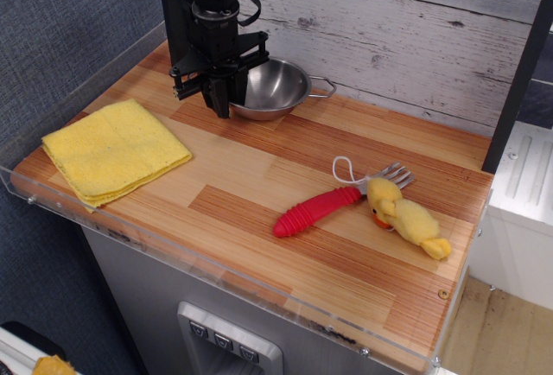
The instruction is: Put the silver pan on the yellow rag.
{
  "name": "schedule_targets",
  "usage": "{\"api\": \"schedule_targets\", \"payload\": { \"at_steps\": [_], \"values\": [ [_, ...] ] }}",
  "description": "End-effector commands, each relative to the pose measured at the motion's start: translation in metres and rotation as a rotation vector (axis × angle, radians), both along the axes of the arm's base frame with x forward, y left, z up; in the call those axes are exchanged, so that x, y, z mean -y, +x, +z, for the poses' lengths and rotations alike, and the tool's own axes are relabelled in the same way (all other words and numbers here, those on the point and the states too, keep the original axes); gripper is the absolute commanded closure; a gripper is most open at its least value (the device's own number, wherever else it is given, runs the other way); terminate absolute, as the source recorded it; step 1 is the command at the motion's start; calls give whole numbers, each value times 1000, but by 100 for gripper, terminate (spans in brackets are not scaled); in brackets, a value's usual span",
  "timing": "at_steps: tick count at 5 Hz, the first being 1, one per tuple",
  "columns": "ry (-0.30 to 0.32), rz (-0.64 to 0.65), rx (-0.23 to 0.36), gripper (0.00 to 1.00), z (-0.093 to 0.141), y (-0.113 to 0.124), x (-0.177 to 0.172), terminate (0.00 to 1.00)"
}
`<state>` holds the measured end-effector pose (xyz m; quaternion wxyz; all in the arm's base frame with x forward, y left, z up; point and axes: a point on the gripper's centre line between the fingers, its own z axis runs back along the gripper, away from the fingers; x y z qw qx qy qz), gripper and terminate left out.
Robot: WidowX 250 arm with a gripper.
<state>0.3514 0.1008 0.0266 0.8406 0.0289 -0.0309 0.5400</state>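
The silver pan (278, 86) is at the back of the wooden counter, near the plank wall, with one wire loop handle pointing right. My black gripper (220, 104) comes down from above at the pan's left rim, and its fingers are drawn together on that rim. I cannot tell whether the pan is off the counter. The yellow rag (116, 149) lies folded flat at the front left, about a hand's width from the pan, with nothing on it.
A fork with a red ribbed handle (315, 210) and a small yellow plush duck (409, 219) lie at the right middle. A clear plastic rim (52, 206) runs along the counter's left and front edges. The plank wall (415, 38) stands close behind the pan.
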Motion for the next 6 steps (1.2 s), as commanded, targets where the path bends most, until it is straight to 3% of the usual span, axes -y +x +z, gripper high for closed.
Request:
{"api": "schedule_targets", "payload": {
  "at_steps": [1, 4, 6],
  "values": [
    [-2, -7, 44, 100, 26, -12, 1, 0],
    [-41, 84, 89, 100, 77, -71, -12, 0],
    [-66, 186, 63, 100, 73, -120, -44, 0]
  ]
}}
